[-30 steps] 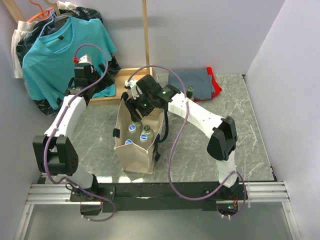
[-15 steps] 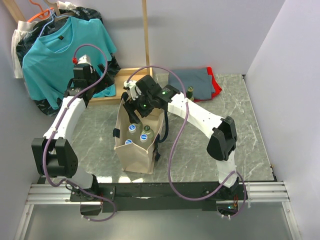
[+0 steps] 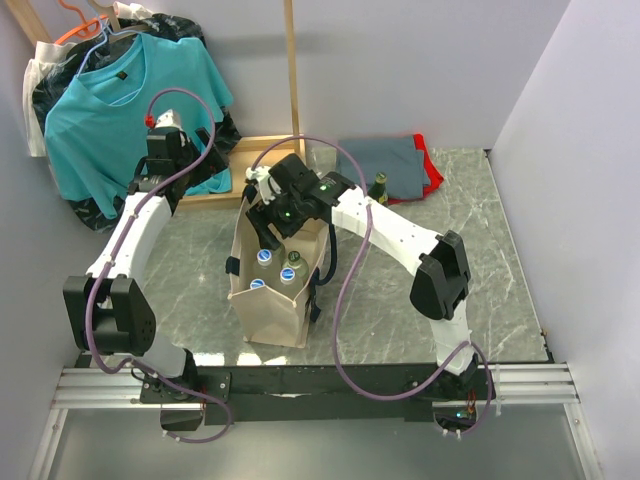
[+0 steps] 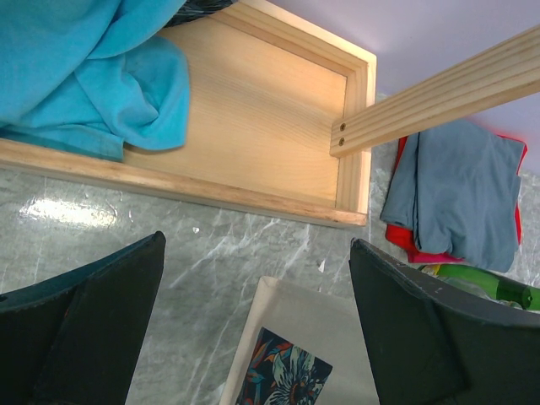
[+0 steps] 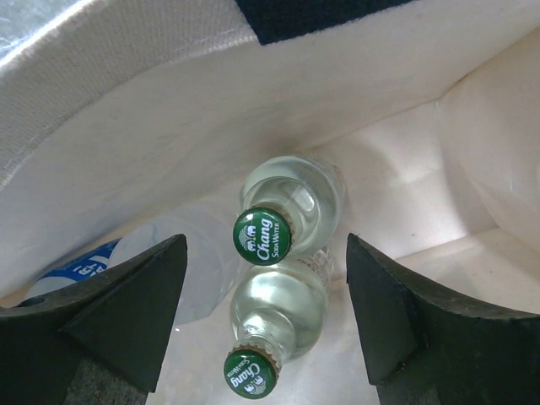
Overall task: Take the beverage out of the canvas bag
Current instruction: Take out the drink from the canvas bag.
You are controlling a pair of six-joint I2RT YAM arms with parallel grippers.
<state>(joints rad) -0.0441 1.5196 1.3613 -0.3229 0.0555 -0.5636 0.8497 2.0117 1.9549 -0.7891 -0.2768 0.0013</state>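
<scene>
The beige canvas bag (image 3: 268,305) stands upright mid-table with its mouth open. Inside, the right wrist view shows two clear glass beverage bottles with green caps (image 5: 262,236) (image 5: 251,374) and a plastic bottle with a blue label (image 5: 93,268). My right gripper (image 5: 266,312) is open at the bag's mouth (image 3: 268,228), its fingers (image 5: 110,316) standing either side of the capped bottles and touching neither. My left gripper (image 4: 257,329) is open and empty, held high near the back left (image 3: 170,152), with a corner of the bag (image 4: 337,329) below it.
A wooden tray (image 4: 253,110) with a teal shirt (image 3: 120,90) lies behind the bag. Folded grey and red cloths (image 3: 390,160) sit back right, with a green bottle (image 3: 380,185) beside them. A wooden post (image 3: 291,70) rises behind the bag.
My right gripper has sunk slightly into the bag's mouth and its jaws have widened. The left arm held still.
</scene>
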